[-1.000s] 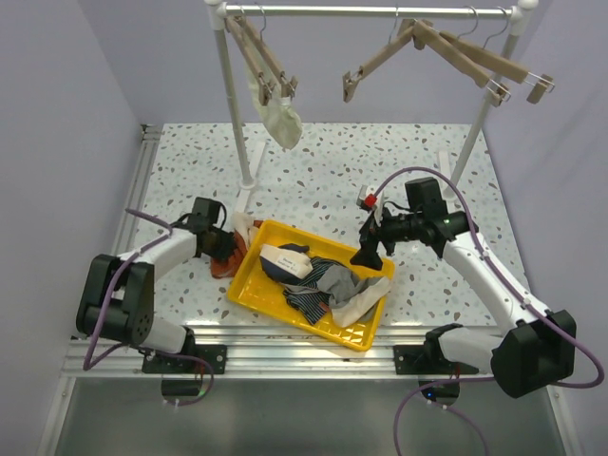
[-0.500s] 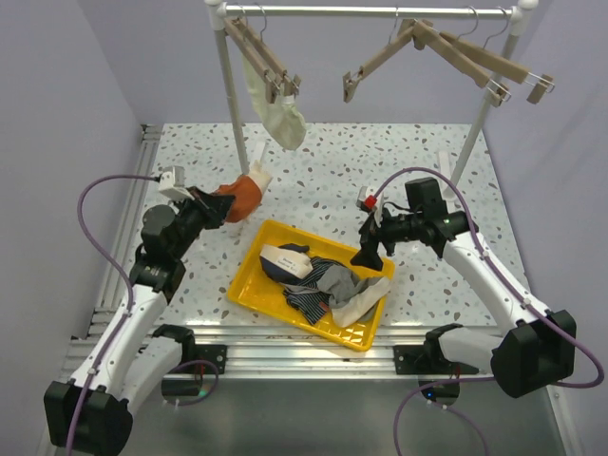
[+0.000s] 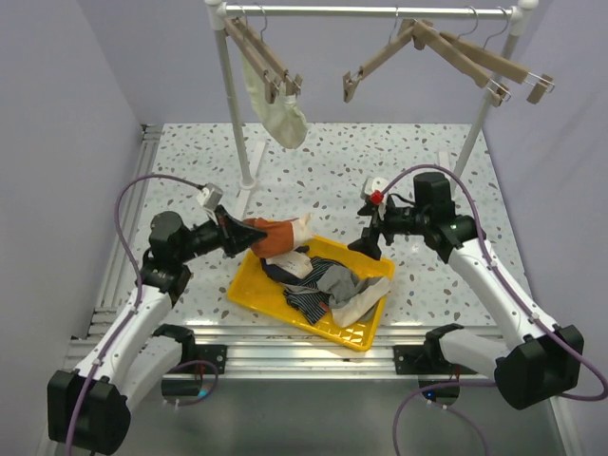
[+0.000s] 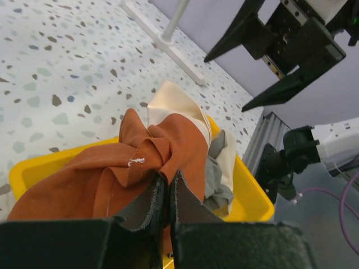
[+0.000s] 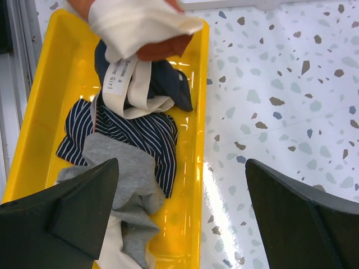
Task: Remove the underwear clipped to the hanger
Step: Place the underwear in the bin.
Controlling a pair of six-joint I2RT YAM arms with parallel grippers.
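My left gripper [image 3: 237,231] is shut on the orange-red underwear [image 3: 275,237] with a cream waistband and holds it over the far left corner of the yellow tray [image 3: 249,295]; in the left wrist view the cloth [image 4: 140,162] bunches at the closed fingertips [image 4: 166,193]. A pale cream-green pair [image 3: 276,112] hangs clipped to a wooden hanger [image 3: 266,57] on the rack. The tray holds navy, striped [image 5: 126,134] and grey [image 5: 126,185] briefs. My right gripper [image 3: 365,245] is open and empty above the tray's right rim [image 5: 197,168].
The rack's rail [image 3: 370,11] carries several more bare wooden hangers [image 3: 446,52] at the right. Its left post [image 3: 237,114] and foot stand just behind the tray; the right post [image 3: 480,114] stands behind my right arm.
My left gripper has carried the orange-red underwear rightward and down from the table's left to over the tray's corner. The right gripper rose slightly.
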